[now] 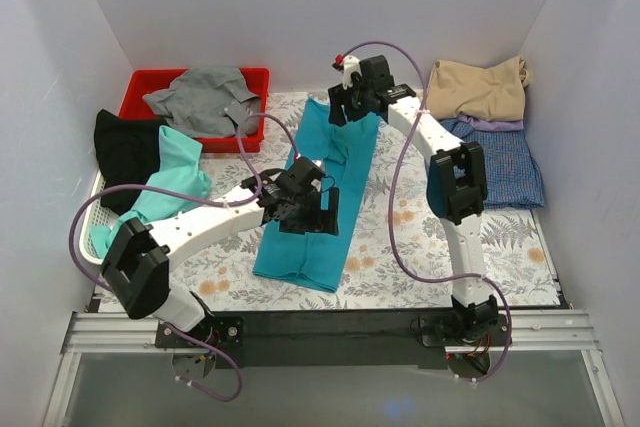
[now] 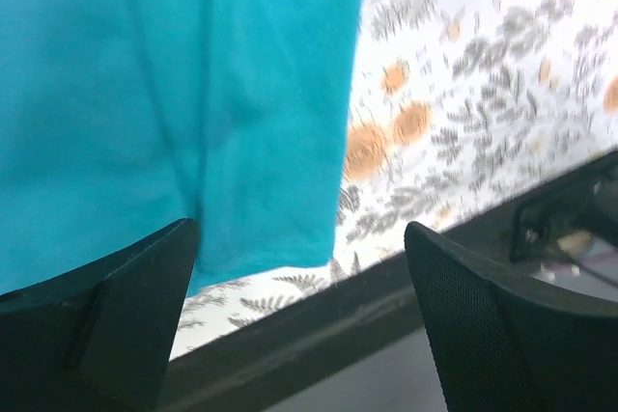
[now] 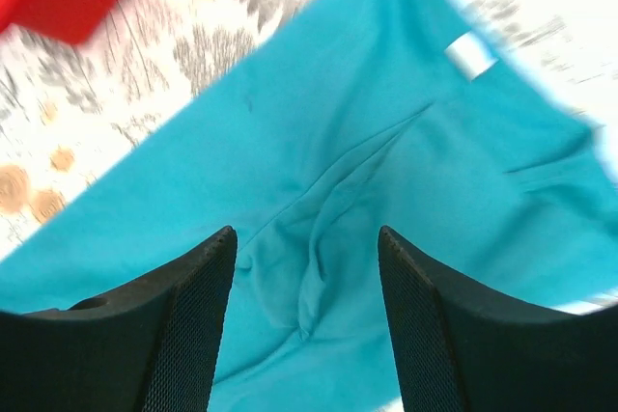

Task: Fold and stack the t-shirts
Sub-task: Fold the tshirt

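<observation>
A teal-blue t-shirt (image 1: pixel 318 197) lies folded into a long strip down the middle of the fern-patterned mat. My left gripper (image 1: pixel 308 212) hovers over its lower half, open and empty; the left wrist view shows the shirt's (image 2: pixel 174 94) bottom hem and right edge. My right gripper (image 1: pixel 350 107) is open and empty above the shirt's far collar end; the right wrist view shows wrinkled teal cloth (image 3: pixel 319 219) and a white neck label (image 3: pixel 469 53). A tan shirt (image 1: pixel 478 87) lies on a blue-purple checked shirt (image 1: pixel 505 162) at the right. Black (image 1: pixel 128 152) and mint-green (image 1: pixel 165 182) shirts lie at the left.
A red bin (image 1: pixel 143 87) with a grey garment (image 1: pixel 205 97) stands at the back left. A white basket (image 1: pixel 92 209) under the black and mint shirts sits at the left edge. White walls enclose the table. The black front rail (image 2: pixel 386 287) runs just below the mat.
</observation>
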{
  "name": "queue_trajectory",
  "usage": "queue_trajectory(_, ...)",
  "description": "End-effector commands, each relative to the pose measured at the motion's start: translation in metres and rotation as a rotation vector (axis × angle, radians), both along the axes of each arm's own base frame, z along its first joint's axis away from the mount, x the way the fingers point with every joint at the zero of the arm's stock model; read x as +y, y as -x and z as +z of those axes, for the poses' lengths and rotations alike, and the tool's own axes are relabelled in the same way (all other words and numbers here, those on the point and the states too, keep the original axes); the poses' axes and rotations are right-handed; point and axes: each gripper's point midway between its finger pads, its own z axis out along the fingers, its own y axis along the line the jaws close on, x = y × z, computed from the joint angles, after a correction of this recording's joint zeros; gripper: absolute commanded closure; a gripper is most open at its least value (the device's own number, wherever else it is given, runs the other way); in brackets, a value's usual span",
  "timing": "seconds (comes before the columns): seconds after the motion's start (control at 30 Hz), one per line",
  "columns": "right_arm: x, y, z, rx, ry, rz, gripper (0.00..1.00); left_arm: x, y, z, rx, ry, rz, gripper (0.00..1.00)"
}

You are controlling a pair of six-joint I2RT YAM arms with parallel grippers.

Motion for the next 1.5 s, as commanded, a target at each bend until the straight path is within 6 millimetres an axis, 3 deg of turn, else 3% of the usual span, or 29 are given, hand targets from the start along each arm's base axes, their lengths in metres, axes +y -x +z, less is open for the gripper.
queue_trajectory(0.0,-0.018,-0.014,0.054,-0.161,-0.003,-0.054,0.34,0.046,-0.034,0.020,-0.173,-0.159,0.169,0.12)
queue_trajectory(0.07,-0.028,-0.018,0.049,-0.164,0.034,-0.110,0.34,0.055,-0.044,0.015,-0.189,-0.180,0.211,0.12)
queue_trajectory(0.23,-0.039,-0.019,0.011,-0.083,0.075,-0.168,0.34,0.052,-0.053,-0.018,-0.139,-0.192,0.238,0.12)
queue_trajectory(0.43,-0.043,-0.014,-0.028,-0.008,0.104,-0.191,0.34,0.048,-0.055,-0.066,-0.056,-0.240,0.244,0.12)
queue_trajectory(0.57,-0.053,-0.007,-0.052,0.035,0.155,-0.223,0.34,0.050,-0.047,-0.084,-0.011,-0.266,0.219,0.13)
queue_trajectory(0.8,-0.065,0.000,-0.092,0.117,0.226,-0.249,0.34,0.040,-0.014,-0.089,0.124,-0.193,0.120,0.15)
queue_trajectory(0.87,-0.061,-0.007,-0.092,0.113,0.217,-0.238,0.34,0.031,0.003,-0.088,0.195,-0.136,0.088,0.16)
queue_trajectory(0.93,-0.060,-0.009,-0.107,0.140,0.228,-0.225,0.33,0.016,0.023,-0.082,0.269,-0.046,0.029,0.16)
queue_trajectory(1.0,-0.055,-0.021,-0.111,0.139,0.228,-0.210,0.34,0.010,0.034,-0.080,0.289,-0.033,-0.008,0.17)
queue_trajectory(1.1,-0.053,-0.022,-0.126,0.159,0.247,-0.181,0.33,0.002,0.048,-0.073,0.316,-0.010,-0.069,0.18)
queue_trajectory(1.23,-0.053,-0.034,-0.118,0.107,0.254,-0.158,0.33,-0.004,0.060,-0.067,0.336,0.000,-0.116,0.19)
queue_trajectory(1.37,-0.055,-0.039,-0.090,0.038,0.217,-0.161,0.34,0.017,0.030,-0.065,0.191,-0.140,-0.004,0.19)
queue_trajectory(1.4,-0.052,-0.041,-0.059,-0.013,0.188,-0.164,0.34,0.016,0.019,-0.059,0.151,-0.154,0.019,0.19)
queue_trajectory(1.43,-0.052,-0.041,-0.045,-0.041,0.172,-0.162,0.34,0.024,0.014,-0.057,0.128,-0.198,0.046,0.18)
queue_trajectory(1.47,-0.053,-0.039,-0.018,-0.088,0.153,-0.165,0.34,0.034,0.000,-0.054,0.065,-0.251,0.097,0.18)
